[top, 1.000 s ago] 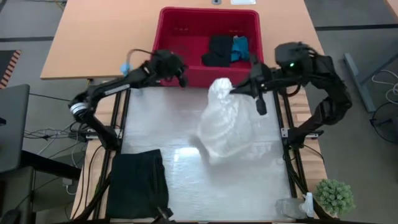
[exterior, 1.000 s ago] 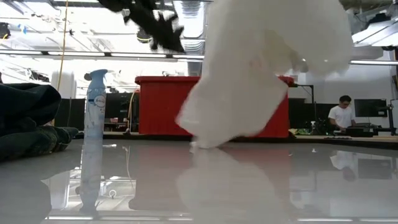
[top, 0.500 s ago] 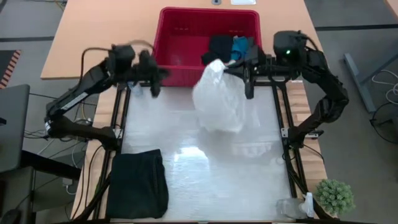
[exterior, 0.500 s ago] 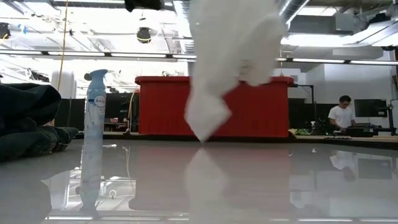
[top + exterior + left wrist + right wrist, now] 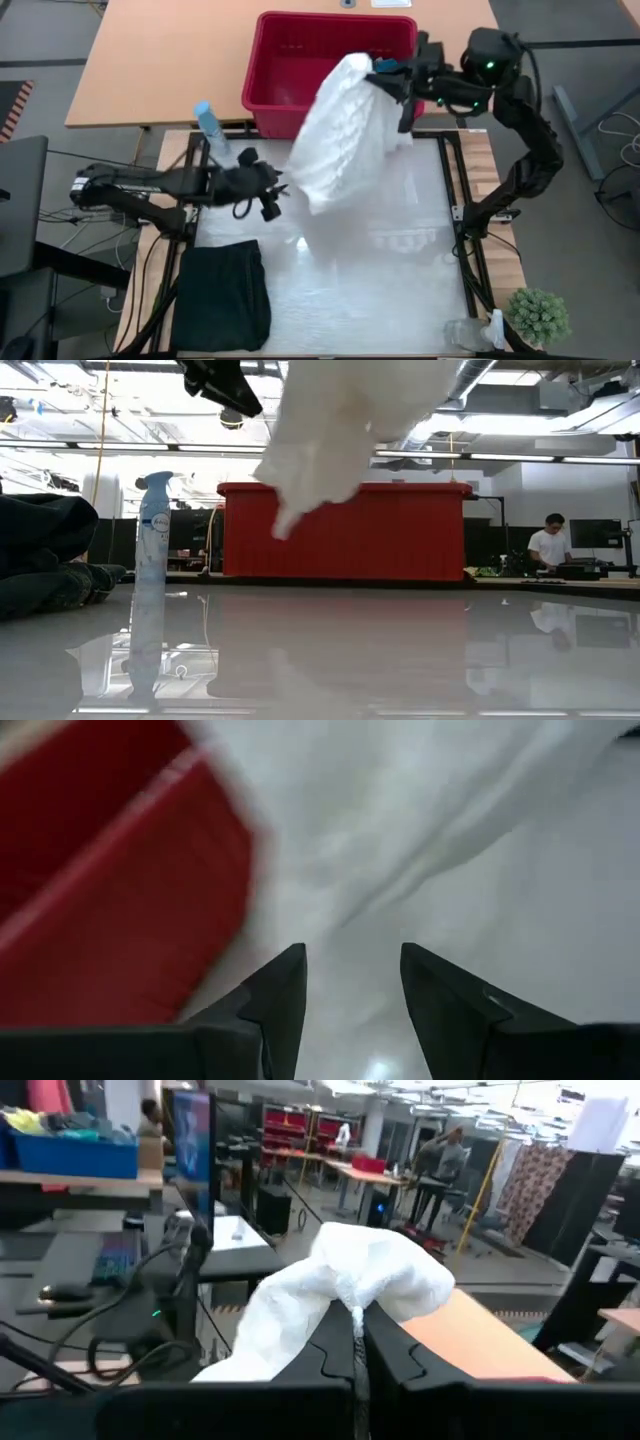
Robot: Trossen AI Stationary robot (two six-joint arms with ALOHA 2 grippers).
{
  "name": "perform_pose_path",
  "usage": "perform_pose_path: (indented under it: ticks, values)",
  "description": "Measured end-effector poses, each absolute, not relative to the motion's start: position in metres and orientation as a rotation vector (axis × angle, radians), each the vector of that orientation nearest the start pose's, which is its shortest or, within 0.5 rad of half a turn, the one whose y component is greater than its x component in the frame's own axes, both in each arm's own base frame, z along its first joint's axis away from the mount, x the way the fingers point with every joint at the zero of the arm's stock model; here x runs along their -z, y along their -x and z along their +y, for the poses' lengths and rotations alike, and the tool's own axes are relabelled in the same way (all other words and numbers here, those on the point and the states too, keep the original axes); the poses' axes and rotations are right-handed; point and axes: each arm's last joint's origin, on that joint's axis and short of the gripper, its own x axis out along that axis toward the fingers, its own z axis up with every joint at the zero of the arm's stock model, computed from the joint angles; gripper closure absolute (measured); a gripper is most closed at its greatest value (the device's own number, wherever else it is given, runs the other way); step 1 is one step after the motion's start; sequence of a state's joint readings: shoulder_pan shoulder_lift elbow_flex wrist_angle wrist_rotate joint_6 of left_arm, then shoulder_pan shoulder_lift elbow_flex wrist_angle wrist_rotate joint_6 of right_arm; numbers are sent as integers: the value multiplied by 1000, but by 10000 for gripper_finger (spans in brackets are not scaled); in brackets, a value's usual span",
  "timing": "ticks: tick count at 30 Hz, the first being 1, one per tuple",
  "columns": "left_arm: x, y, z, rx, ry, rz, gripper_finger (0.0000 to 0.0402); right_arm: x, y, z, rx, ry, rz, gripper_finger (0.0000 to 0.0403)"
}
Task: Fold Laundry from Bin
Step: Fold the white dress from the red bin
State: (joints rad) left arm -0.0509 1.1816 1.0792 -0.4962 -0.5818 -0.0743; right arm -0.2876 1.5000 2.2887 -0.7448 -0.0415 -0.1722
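Observation:
A white crinkled garment [image 5: 340, 130] hangs in the air in front of the red bin [image 5: 290, 60], which stands at the table's far edge. My right gripper [image 5: 395, 85] is shut on the garment's top, level with the bin's right end. The garment's lower tip [image 5: 282, 525] hangs clear of the table. Left of its lower part my left gripper [image 5: 272, 200] stands open, with nothing between its fingers [image 5: 285, 995]. A bit of blue cloth [image 5: 386, 67] shows in the bin beside my right gripper. My right gripper pinches a bunched-up bit of the white garment's top [image 5: 352, 1295] between its two fingers. The fingers lie about level and come from the table's right side. The garment hangs below and to the left of them, lifted clear of the table.
A folded black garment [image 5: 222, 295] lies at the table's near left corner. A spray bottle [image 5: 212, 130] stands at the far left, left of the bin. A small plant [image 5: 536, 315] and a clear plastic thing [image 5: 468, 335] sit at the near right corner.
My right gripper has risen and gone toward the far edge with the white garment. The garment's lower end has come off the table and swung left. My left gripper has swung from the bin's front wall out to the left, then toward the near side to the left of the garment's lower part, and has opened.

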Motion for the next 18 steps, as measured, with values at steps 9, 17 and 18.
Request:
perform_pose_path:
  ticks: [9, 17, 18]
  values:
    - [-317, -250, -24, -696, -186, 357, 246, -593, -214, -64, 158, 150, -70, 379]
    - [-298, -281, -32, -664, -229, 347, 246, -597, -214, -65, 164, 166, -103, 379]
    - [-293, -287, -33, -668, -255, 354, 246, -597, -214, -65, 166, 167, -110, 379]
